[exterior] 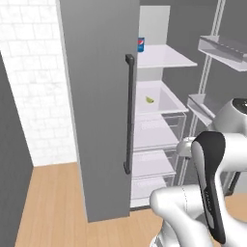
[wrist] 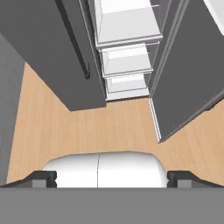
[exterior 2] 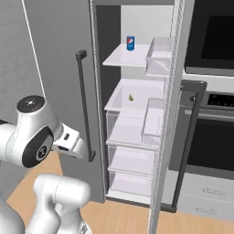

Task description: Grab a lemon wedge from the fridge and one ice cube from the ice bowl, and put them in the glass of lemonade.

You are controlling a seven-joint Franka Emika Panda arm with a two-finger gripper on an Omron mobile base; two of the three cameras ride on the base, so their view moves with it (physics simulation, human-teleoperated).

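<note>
Lemon wedge (exterior: pixel 150 100) lies alone on the white middle shelf (exterior 2: pixel 137 91) of the fridge (exterior: pixel 96 96), toward the back, small and pale yellow-green; also seen from the right base camera (exterior 2: pixel 131 97). One shelf up stands a blue soda can (exterior 2: pixel 130 43), well apart from the wedge. Below the wedge shelf, clear drawers (exterior 2: pixel 132 160) stacked down to the floor. Right fridge door swung open, its bins (exterior 2: pixel 157 57) facing the shelves; left door closed or nearly so, with its long dark bar handle (exterior: pixel 129 113) standing between arm and opening. Black oven (exterior 2: pixel 212 132) to the right of the fridge. Gripper (wrist: pixel 112 177) held low, looking down at the wood floor (wrist: pixel 109 127) in front of the fridge, jaws fully apart, nothing between them; well apart from the wedge. Judgement: reach not yet begun, wedge fetch is the first step and all remains to do. Risks: the arm's elbow or wrist clipping the bar handle or the open door's edge while rising to shelf height; fingers scraping the shelf lip; the wedge being so small and flat that the closing fingers push it toward the back wall rather than catch it
</note>
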